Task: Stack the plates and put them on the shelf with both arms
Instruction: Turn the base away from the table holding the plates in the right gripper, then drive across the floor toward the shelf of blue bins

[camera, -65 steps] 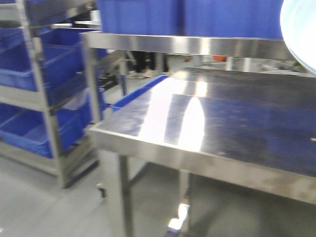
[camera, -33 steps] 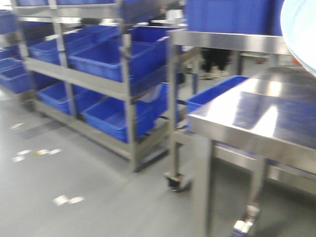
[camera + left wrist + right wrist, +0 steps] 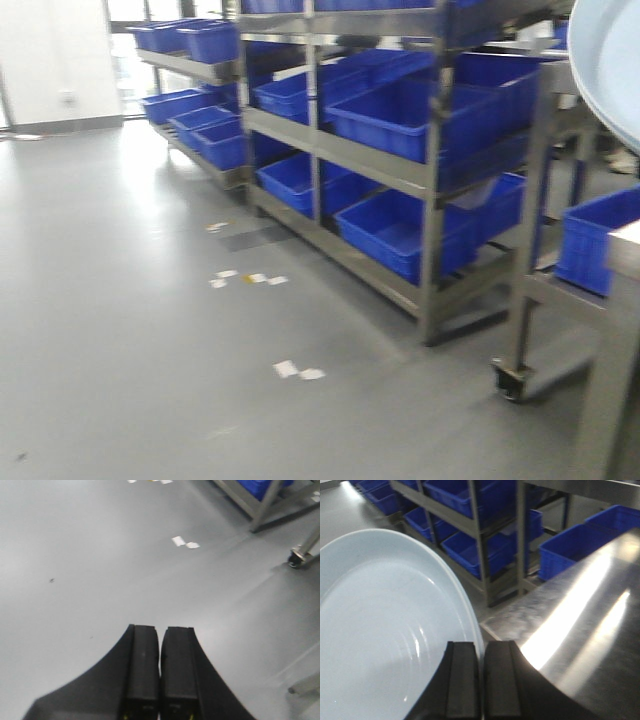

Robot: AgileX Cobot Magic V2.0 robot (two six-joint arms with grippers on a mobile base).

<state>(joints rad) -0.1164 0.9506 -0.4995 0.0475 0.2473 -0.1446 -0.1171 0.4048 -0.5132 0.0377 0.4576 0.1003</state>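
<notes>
Left gripper: fingers pressed together, empty, over grey floor. Plate: held aloft beyond the left edge of the steel table, rim pinched by right gripper. Stacking unconfirmed; shelf placement judged outstanding, rack of blue bins ahead.

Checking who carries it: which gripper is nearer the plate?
Right. The right gripper clamps the rim of the plate; the left gripper hangs shut over the floor, no plate in its view.
</notes>
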